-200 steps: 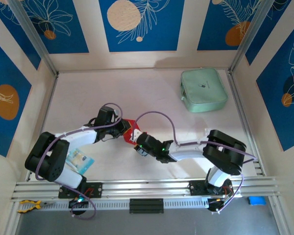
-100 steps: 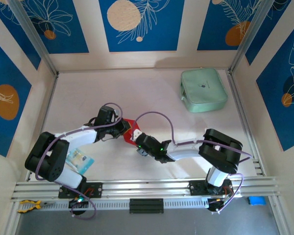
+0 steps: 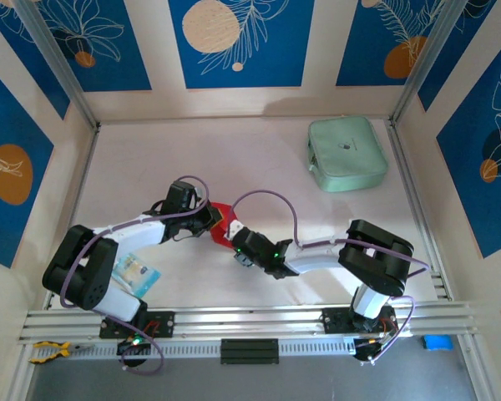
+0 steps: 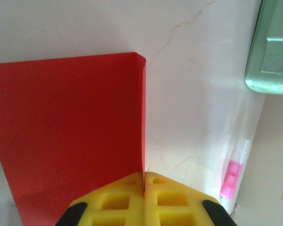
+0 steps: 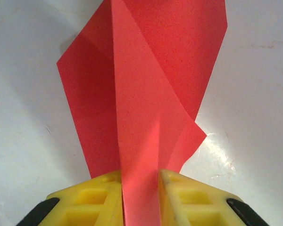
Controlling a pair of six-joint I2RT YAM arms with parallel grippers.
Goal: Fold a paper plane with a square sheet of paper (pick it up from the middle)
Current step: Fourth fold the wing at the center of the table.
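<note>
Two grippers meet near the middle of the pale table (image 3: 259, 150), both at the thin, bright red, creased sheet of paper (image 3: 221, 215). The left gripper (image 4: 144, 176) has its yellow fingers pressed together on the sheet's upturned edge. The right gripper (image 5: 140, 176) has a raised ridge of it between its parted fingers. From above, the arms cover most of the paper, so its outline is hard to read. A mint-green rounded pouch (image 3: 346, 153) lies at two o'clock from it, well apart.
</note>
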